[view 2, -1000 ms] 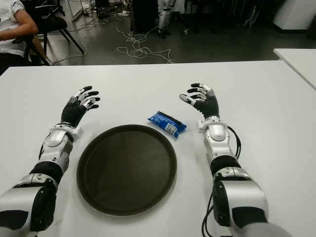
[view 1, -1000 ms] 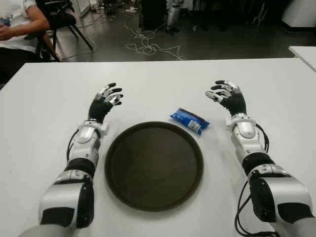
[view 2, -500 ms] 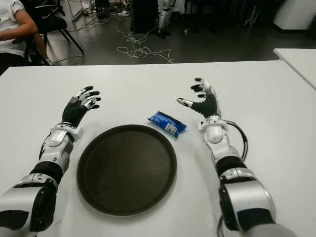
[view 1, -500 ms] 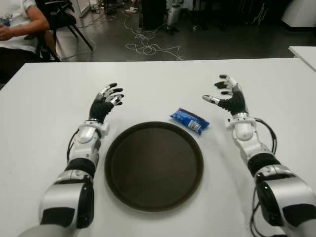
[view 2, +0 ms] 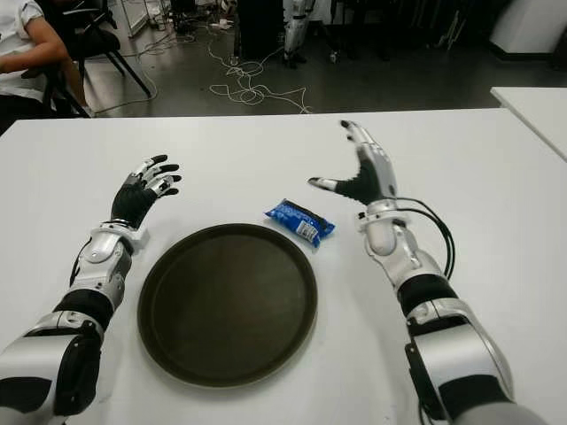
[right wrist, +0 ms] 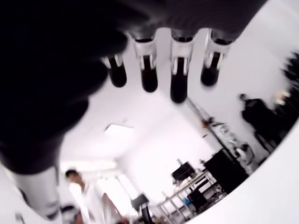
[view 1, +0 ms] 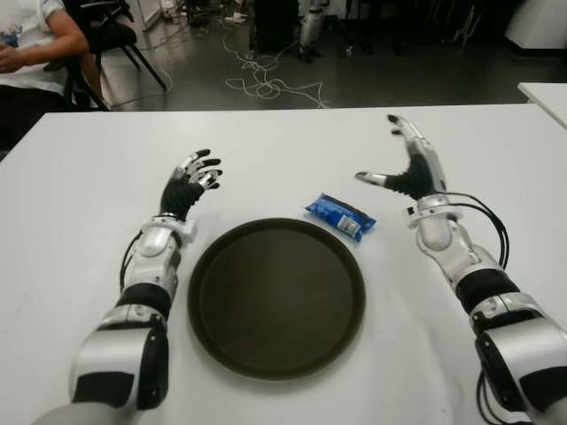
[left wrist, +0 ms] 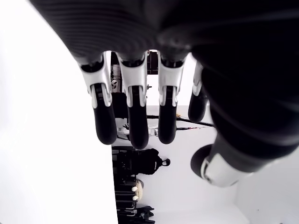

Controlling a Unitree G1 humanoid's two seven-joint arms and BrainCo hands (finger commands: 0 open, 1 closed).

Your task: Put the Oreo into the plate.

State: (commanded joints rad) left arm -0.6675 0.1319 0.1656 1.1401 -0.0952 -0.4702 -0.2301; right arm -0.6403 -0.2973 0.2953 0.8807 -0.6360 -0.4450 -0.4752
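Where the white table (view 1: 283, 142) fills the left eye view, the small blue plastic Oreo packet (view 1: 340, 216) lies flat just beyond the far right rim of the round dark brown plate (view 1: 276, 297), close to it but outside it. Its long axis runs diagonally, one end pointing far-left and the other near-right. The right hand (view 1: 410, 168) is raised to the right of the packet, apart from it, fingers extended and spread, thumb reaching left, holding nothing. The left hand (view 1: 189, 181) shows beside the plate's far left rim, fingers loosely spread and empty.

From the right eye view, the same layout appears, with a seated person (view 2: 22, 49) at the far left.

The left wrist view shows its own fingers (left wrist: 134, 116) hanging separately, nothing between them.

Likewise, the right wrist view shows four straight, separated fingertips (right wrist: 178, 91) and room behind, no packet.
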